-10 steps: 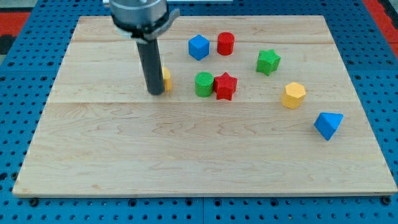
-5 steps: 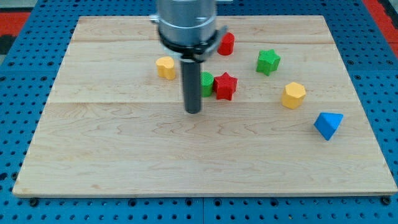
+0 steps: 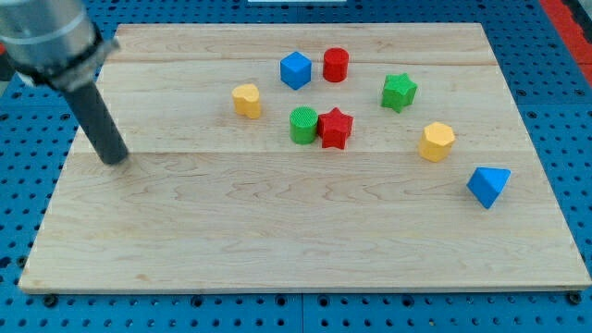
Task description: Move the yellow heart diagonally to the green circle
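The yellow heart (image 3: pixel 246 99) lies on the wooden board (image 3: pixel 305 231), up and to the left of the green circle (image 3: pixel 302 125). A gap of bare wood separates the two. The red star (image 3: pixel 335 128) touches the green circle's right side. My tip (image 3: pixel 115 160) rests on the board near its left edge, far to the left of and slightly below the yellow heart, touching no block.
A blue cube (image 3: pixel 295 69) and a red cylinder (image 3: pixel 336 65) sit near the view's top. A green star (image 3: pixel 399 92), a yellow hexagon (image 3: pixel 437 141) and a blue triangular block (image 3: pixel 487 186) lie at the right.
My tip went from beside the yellow heart to below the green circle, then swung far left to the board's left edge. The yellow heart shifted slightly up; other blocks stayed.
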### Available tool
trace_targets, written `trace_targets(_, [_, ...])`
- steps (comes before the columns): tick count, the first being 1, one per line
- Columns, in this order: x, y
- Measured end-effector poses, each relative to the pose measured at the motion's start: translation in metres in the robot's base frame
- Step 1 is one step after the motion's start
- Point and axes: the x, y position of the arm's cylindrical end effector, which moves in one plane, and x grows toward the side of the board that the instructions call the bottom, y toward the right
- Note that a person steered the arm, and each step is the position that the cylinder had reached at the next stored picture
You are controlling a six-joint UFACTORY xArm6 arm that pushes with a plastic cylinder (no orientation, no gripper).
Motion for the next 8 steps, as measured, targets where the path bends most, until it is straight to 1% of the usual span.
trace_targets(1, [-0.08, -0.016])
trace_targets(2, [-0.155, 0.053])
trace_targets(3, [-0.164, 0.131])
trace_targets(4, [-0.117, 0.166])
trace_targets(6, [-0.099, 0.219])
trace_targets(7, [-0.072, 0.238])
trace_targets(8, [-0.071, 0.19])
